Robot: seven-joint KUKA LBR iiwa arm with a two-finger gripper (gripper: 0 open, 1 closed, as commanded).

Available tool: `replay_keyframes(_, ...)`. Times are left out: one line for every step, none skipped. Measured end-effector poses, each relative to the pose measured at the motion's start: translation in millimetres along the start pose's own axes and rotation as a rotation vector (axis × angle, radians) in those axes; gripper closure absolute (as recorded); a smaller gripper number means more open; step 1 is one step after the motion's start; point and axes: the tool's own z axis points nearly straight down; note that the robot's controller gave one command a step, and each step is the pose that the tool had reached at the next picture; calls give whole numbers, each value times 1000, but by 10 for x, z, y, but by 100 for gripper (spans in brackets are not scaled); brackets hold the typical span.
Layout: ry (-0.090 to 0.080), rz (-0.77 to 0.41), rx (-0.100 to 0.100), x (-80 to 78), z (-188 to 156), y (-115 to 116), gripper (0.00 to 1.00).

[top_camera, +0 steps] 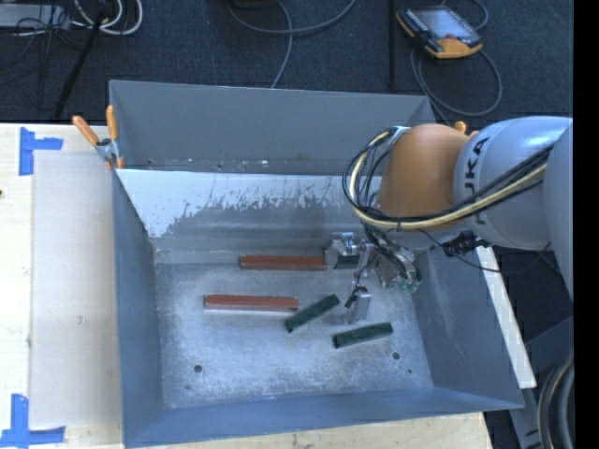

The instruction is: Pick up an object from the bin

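Hand (357,297) low beside green bar (312,313)

The bin (187,204) holds two reddish-brown sticks (282,262) (251,302) and three dark green sticks (313,313) (363,336).
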Motion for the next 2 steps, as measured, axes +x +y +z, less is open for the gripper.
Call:
replay_keyframes(-4,-64,0,584,203,567,0)
replay_keyframes(-6,-62,0,558,181,553,100)
